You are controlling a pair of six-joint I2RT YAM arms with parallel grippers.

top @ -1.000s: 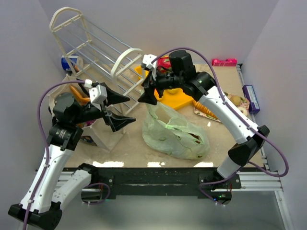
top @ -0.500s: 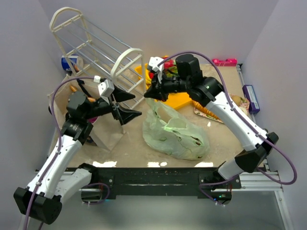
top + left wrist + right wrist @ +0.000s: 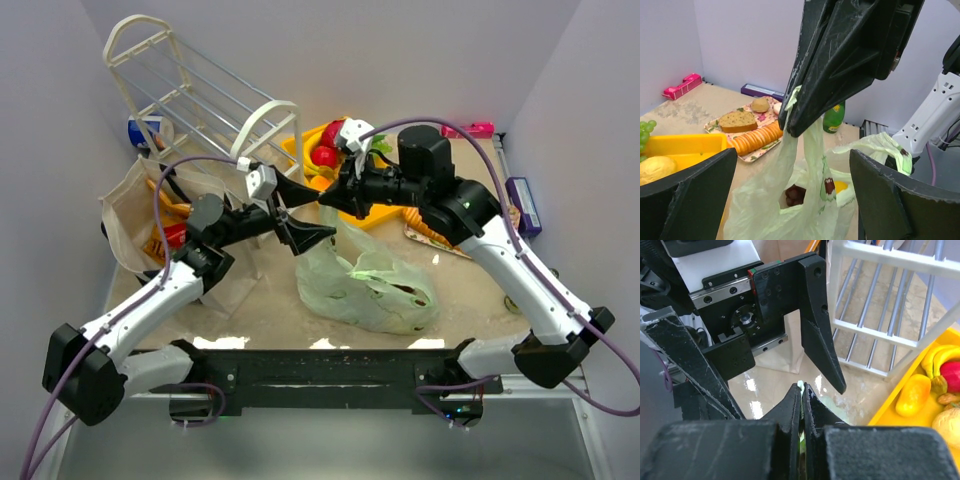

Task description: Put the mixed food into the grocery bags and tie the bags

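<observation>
Right jaws pinching green bag [image 3: 370, 288], rack [image 3: 200, 95] behind

top: overhead from near side | left wrist: close, faces right pincer [image 3: 790, 124] | right wrist: close, faces left pincer [image 3: 792, 402]

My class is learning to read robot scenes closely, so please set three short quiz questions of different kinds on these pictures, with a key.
1. True or false: the right arm's fingers pinch the handle of the green bag.
2. The left arm's fingers are: A open, B shut on the bag, C shut on a banana.
3. What colour is the tray holding fruit?
Key: 1 true; 2 A; 3 yellow.
</observation>
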